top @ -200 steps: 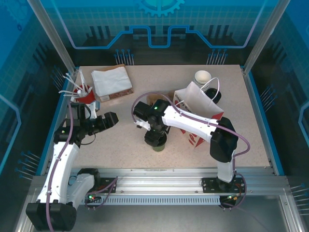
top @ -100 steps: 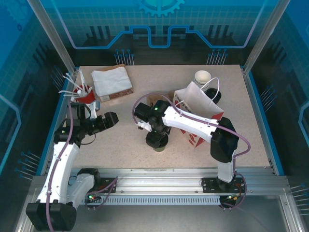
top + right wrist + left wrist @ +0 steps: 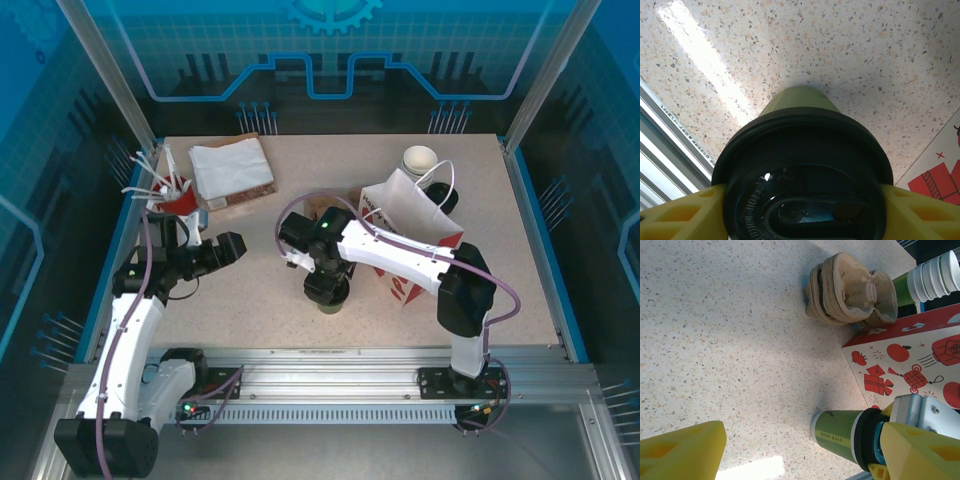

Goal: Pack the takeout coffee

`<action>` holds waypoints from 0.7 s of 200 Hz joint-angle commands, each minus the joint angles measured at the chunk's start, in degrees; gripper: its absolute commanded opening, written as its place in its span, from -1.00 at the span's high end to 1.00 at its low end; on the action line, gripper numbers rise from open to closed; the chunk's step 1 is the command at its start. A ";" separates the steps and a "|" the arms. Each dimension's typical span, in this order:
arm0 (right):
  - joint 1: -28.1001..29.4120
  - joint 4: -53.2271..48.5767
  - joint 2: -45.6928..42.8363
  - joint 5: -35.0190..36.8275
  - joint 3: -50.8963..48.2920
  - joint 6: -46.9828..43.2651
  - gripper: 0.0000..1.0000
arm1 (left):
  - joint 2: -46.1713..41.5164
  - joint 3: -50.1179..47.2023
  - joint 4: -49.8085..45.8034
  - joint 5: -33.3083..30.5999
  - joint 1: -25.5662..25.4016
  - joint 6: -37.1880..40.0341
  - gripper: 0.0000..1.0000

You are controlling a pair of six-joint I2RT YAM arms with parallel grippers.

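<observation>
- Right gripper [image 3: 326, 287]: fingers [image 3: 680, 210] flank the black lid [image 3: 802, 165]; whether they clamp it cannot be told.
- Takeout coffee [image 3: 329, 303]: upright on the table [image 3: 250, 310], towards its near edge, beside the paper bag [image 3: 415, 225].
- Left gripper [image 3: 232, 247]: wide, empty, near the left edge.

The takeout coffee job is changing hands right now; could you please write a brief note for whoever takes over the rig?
Left pincer: open, holding nothing, over the table left of centre.
Right pincer: straddling the lid of the takeout coffee on both sides; firm grip not confirmed.
Coffee: upright on the table, right beside the paper bag.
Done: cup lidded, right arm in position.
Left: grip, lift, set it in the bag.
</observation>
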 commanded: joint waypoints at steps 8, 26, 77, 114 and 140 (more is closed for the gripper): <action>-0.77 -3.01 -4.20 -1.11 0.81 0.28 -0.20 | -0.44 -0.23 1.21 1.82 0.32 -0.92 -0.65; -0.31 -4.58 -6.78 -2.57 3.29 0.27 -0.14 | -0.37 0.02 2.18 1.89 -0.07 -1.72 -0.64; -1.10 -10.75 -14.72 -3.72 17.34 -1.00 -0.04 | 2.77 6.37 6.09 -4.83 -9.30 -4.75 -0.63; -4.71 -13.09 -17.87 -2.38 27.75 -2.08 0.00 | 8.09 14.89 10.53 -10.49 -18.48 -6.06 -0.62; -10.23 -14.44 -20.68 -0.82 32.25 -1.73 0.03 | 14.45 22.09 12.33 -13.72 -25.22 -3.20 -0.62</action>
